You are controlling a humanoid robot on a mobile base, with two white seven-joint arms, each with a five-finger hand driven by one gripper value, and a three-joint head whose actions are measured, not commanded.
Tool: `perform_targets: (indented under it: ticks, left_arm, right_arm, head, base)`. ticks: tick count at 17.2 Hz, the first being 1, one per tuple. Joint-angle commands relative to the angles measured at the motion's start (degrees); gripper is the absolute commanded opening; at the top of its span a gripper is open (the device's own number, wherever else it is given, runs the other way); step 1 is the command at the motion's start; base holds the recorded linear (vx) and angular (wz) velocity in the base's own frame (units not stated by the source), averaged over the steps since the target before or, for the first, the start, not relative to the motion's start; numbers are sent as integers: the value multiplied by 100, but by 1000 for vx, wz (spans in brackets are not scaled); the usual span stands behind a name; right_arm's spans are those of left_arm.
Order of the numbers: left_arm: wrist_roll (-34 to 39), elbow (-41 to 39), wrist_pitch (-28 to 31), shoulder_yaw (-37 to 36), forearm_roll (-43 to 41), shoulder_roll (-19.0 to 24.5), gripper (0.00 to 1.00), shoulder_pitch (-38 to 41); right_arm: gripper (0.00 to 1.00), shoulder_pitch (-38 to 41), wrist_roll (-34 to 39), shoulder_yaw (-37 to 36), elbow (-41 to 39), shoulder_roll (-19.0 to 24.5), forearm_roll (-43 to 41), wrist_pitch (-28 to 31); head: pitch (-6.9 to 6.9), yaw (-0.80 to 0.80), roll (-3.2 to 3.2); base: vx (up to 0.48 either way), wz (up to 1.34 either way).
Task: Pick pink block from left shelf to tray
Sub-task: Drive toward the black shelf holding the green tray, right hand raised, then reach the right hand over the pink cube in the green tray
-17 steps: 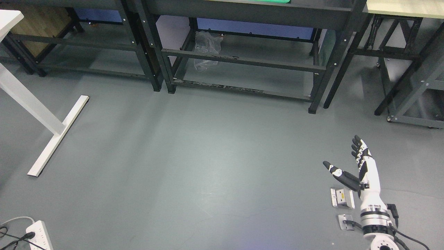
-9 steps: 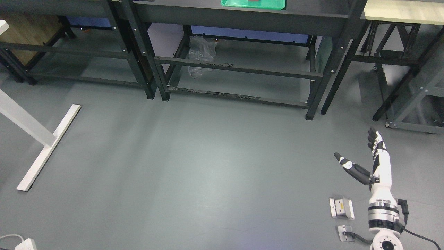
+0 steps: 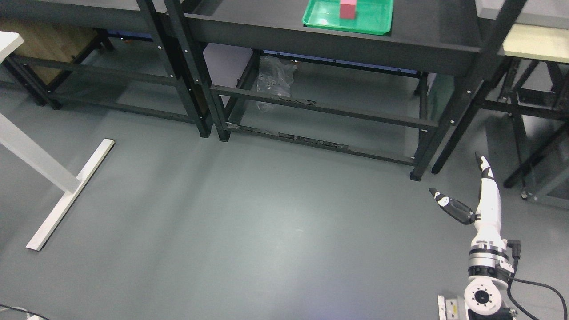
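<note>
Right hand (image 3: 482, 202) spread, empty. Small pink rigid-looking block (image 3: 348, 9) far ahead and left of it, upright in shallow green plastic tray (image 3: 373, 24). Probably light; best pinched across 2 opposite flat sides.

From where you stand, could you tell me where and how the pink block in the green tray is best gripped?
Grip the pink block across its two upright side faces, coming from above: it stands upright in the green tray, whose raised rim blocks a low approach. The right robot hand is open, far below.
</note>
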Motion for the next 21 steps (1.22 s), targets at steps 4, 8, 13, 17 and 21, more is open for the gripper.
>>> perform_targets:
  ticks: [4,8,13,17,21]
  left_arm:
    - [0,-100,-1,0,-9,100,100,-132]
    - [0,-100,-1,0,-9,100,100,-132]
    - [0,-100,-1,0,-9,100,100,-132]
    - [0,-100,-1,0,-9,100,100,-132]
    - [0,-100,-1,0,-9,100,100,-132]
  right_arm:
    - [99,-187,-334,322,-380,-46,4311,-39]
    - [99,-223,-343,304,-371,-28,4135,-39]
    - [99,-240,-343,252,-371,-28,4091,-39]
    - [99,-258,-343,252,-363,-28,4074,-39]
    - [99,-266,-334,252,-354,-28,3977,-39]
  head:
    - [0,0,0]
    - [0,0,0]
    - [0,0,0]
    - [0,0,0]
    - [0,0,0]
  base:
    - [326,355]
    - [338,200]
    - [381,2]
    - [406,14]
    - [375,25]
